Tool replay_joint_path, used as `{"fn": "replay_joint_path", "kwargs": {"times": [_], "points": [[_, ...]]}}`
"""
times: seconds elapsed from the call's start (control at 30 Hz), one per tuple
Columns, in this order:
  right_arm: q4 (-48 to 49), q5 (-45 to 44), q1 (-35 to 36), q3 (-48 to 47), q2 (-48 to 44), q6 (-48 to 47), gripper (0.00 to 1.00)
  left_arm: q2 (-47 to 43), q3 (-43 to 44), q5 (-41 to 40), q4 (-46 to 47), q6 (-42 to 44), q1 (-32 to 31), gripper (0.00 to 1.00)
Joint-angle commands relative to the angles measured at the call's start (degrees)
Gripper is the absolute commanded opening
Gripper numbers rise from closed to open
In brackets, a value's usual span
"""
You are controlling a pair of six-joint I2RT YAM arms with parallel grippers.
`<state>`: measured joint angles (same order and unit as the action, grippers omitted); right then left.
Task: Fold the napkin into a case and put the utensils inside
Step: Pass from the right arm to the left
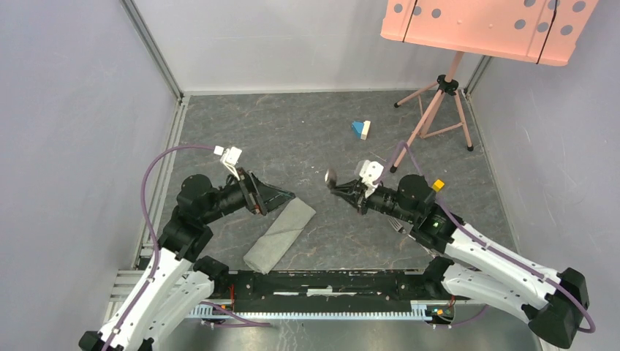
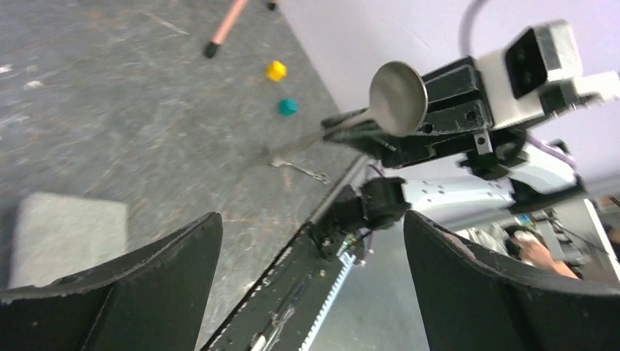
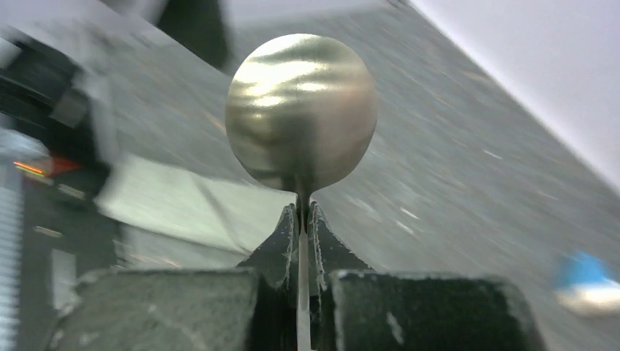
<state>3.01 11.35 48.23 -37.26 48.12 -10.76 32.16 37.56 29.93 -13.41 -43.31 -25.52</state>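
folding looks done: napkin (image 1: 281,235) lies as a narrow case on the counter (image 1: 329,146) near the arm bases; fork (image 2: 300,170) flat on counter by right arm, not picked yet; left hand (image 1: 286,197) wide apart, empty, at case's far end; right hand (image 1: 342,189) clamped on spoon (image 1: 330,176) handle, held in air; both utensils left to insert; blocks (image 1: 361,129) far back

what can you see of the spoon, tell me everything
The spoon looks like shiny silver metal, with a round bowl and a thin, straight handle. The right gripper is shut on the handle just below the bowl, so the whole bowl sticks out past the fingertips. It is held in the air above the grey table, and only the gripper touches it.
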Motion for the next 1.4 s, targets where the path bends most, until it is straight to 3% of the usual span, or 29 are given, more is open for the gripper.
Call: {"fn": "replay_joint_path", "kwargs": {"times": [0.0,0.1,0.2,0.37,0.57,0.77,1.0,1.1,1.17,1.3,1.37], "points": [[33.13,23.15,0.08,5.43,2.60,34.41,0.00,1.36,-1.44,15.11,20.58,-4.79,0.00,1.00],[50.08,27.94,0.07,9.25,6.12,50.99,0.00,-0.16,-1.85,17.78,22.76,-2.57,-0.02,0.99],[56.67,32.14,0.11,9.02,10.09,62.12,0.00,-1.82,-2.02,16.21,22.57,0.42,0.01,0.98],[72.83,40.67,0.12,7.99,17.22,75.90,0.00,2.91,-3.12,20.34,38.99,-8.08,-0.07,0.97],[78.00,42.63,0.11,7.21,20.73,77.43,0.01,11.90,-2.41,24.67,52.69,-15.58,-0.91,0.93],[86.05,43.47,0.12,5.93,25.70,81.90,0.00,17.50,-3.88,25.92,67.43,-21.53,-4.59,0.77],[95.89,43.57,0.10,4.14,31.05,88.42,0.00,19.82,-3.35,26.03,68.88,-19.97,-8.47,0.70],[97.37,43.49,0.12,3.85,32.02,89.03,0.01,20.68,-1.94,24.97,64.52,-16.79,-9.68,0.58],[97.23,43.62,0.17,3.94,32.07,88.59,0.01,21.23,-0.84,24.48,61.47,-15.06,-9.99,0.45],[94.63,43.58,0.12,4.62,30.95,85.92,0.01,21.07,0.29,23.30,56.01,-11.47,-10.18,0.12],[88.95,43.43,0.06,5.12,29.59,81.63,0.02,20.09,0.68,22.40,53.18,-9.20,-10.20,0.07]]}}
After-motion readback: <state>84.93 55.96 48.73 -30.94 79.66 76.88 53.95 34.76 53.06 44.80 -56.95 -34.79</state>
